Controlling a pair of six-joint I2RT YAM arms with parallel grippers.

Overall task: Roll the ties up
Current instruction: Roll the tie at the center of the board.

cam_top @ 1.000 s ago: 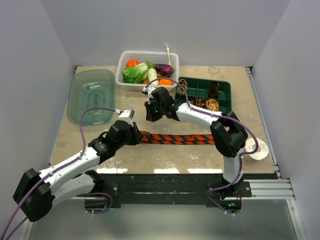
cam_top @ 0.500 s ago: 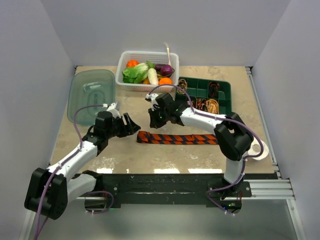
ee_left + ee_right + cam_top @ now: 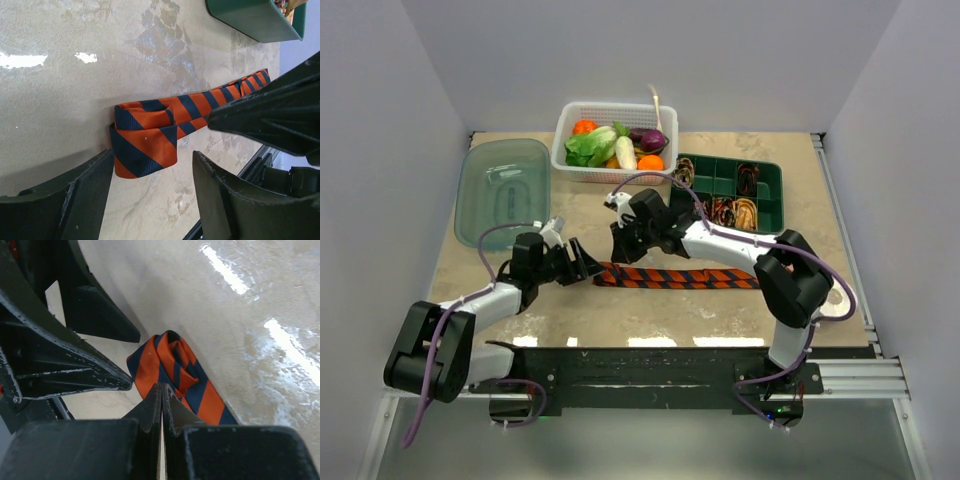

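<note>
On the top feed the striped tie [image 3: 680, 277] lies flat across the middle of the counter [image 3: 700, 312], running left to right, with orange-red and dark bands on the diagonal. Its left end is doubled back on itself into a short loop. The left wrist feed shows that end of the tie [image 3: 147, 137] clearly, one layer folded over the strip.

My left fingers [image 3: 588, 267] are down at counter level at that same end, spread wide. From the wrist, the folded end sits between them. One finger [image 3: 75, 200], at the lower left of the frame, is hard up against the fold's edge. The other, at lower centre, stands a little off it. I cannot tell whether the near one actually touches the cloth.

My right fingers [image 3: 620, 245] come in at the same end from the upper side of the frame. On the right wrist feed they [image 3: 161, 405] are pressed tip to tip, poised just over the tie [image 3: 170, 362] beside the loop. I cannot make out whether they touch it.

At the upper right sits a green tray [image 3: 777, 190] with coiled ties [image 3: 745, 208] in some compartments. At the top centre is a white basket [image 3: 610, 106] of vegetables [image 3: 595, 145], and at the upper left a clear teal tub [image 3: 502, 190]. A white tape roll [image 3: 842, 300] lies at the right, partly behind the right arm [image 3: 785, 275].
</note>
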